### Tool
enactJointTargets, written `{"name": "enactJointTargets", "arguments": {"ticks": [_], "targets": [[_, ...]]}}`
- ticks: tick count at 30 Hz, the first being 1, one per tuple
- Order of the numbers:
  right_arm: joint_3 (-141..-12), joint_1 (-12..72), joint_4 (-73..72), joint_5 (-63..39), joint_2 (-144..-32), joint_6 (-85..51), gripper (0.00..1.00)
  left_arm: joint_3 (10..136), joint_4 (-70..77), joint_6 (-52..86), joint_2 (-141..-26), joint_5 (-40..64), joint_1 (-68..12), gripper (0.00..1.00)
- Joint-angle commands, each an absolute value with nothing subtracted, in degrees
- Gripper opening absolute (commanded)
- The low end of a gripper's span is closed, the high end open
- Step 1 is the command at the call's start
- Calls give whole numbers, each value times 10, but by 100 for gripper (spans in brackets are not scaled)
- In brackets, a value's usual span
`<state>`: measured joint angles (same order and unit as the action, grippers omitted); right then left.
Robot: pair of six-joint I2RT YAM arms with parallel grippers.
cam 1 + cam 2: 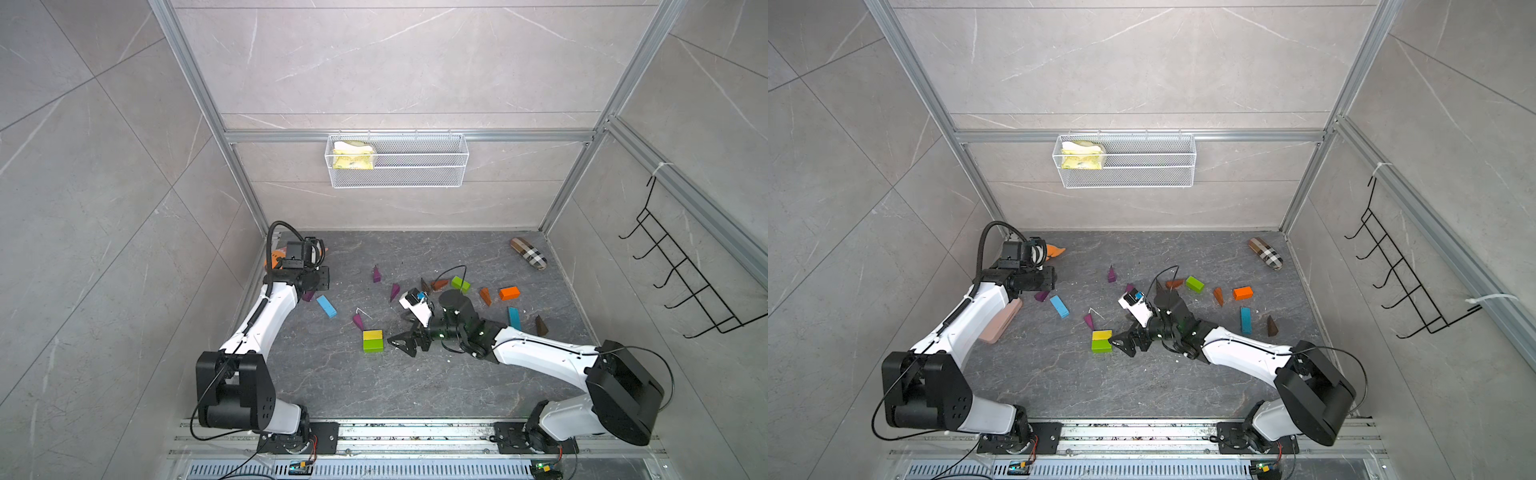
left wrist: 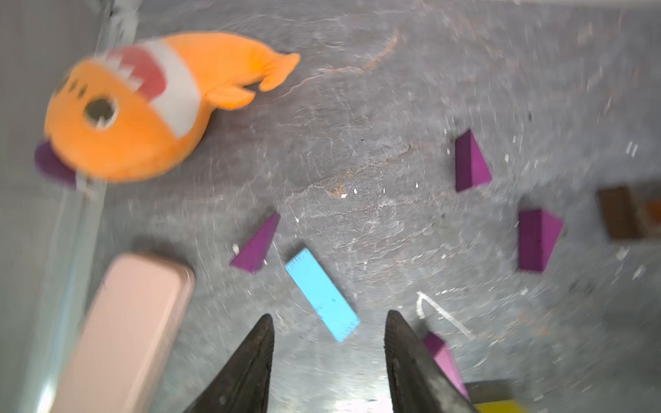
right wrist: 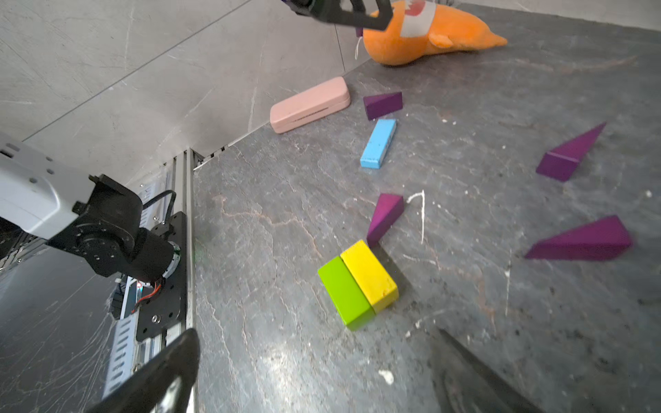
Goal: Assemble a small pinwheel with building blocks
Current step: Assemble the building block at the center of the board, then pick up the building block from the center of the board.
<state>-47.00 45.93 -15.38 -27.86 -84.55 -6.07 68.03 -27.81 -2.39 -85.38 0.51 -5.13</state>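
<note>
A yellow brick [image 1: 372, 335] and a green brick [image 1: 372, 345] lie side by side mid-table, also in the right wrist view as yellow brick [image 3: 370, 275] and green brick [image 3: 345, 291]. A purple wedge [image 3: 384, 214] touches the yellow one. My right gripper [image 1: 405, 343] stands wide open just right of the pair, holding nothing. My left gripper [image 2: 329, 318] hovers high over the back left, its jaws apart and empty. Below it lie a light-blue bar [image 2: 322, 295] and more purple wedges [image 2: 470, 162]. An orange brick [image 1: 509, 293], another green brick [image 1: 460, 284] and a second blue bar [image 1: 514, 318] lie to the right.
An orange plush fish [image 2: 125, 118] lies in the back left corner, with a pink case [image 1: 1000, 322] along the left wall. A plaid case [image 1: 528, 253] sits at the back right. A wire basket [image 1: 397, 160] hangs on the back wall and a hook rack [image 1: 685, 270] on the right wall.
</note>
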Motion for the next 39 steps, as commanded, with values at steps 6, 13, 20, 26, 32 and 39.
{"name": "enactJointTargets", "arguments": {"ticks": [6, 13, 20, 26, 32, 39], "targets": [[-437, 468, -234, -306, -884, -64, 100, 735, -285, -260, -966, 108, 24, 54], [-432, 468, -231, -306, -885, -58, 100, 765, -334, -339, -1032, 123, 73, 54], [-436, 468, -231, -318, -892, -61, 100, 765, -344, -381, -1050, 132, 86, 54], [-440, 468, -227, -317, -900, -58, 100, 765, -321, -411, -1065, 93, 86, 54], [-439, 468, -221, -314, -899, -52, 100, 779, -311, -414, -1085, 85, 85, 52], [-442, 468, -217, -315, -904, -49, 100, 795, -327, -437, -1103, 93, 86, 51]]}}
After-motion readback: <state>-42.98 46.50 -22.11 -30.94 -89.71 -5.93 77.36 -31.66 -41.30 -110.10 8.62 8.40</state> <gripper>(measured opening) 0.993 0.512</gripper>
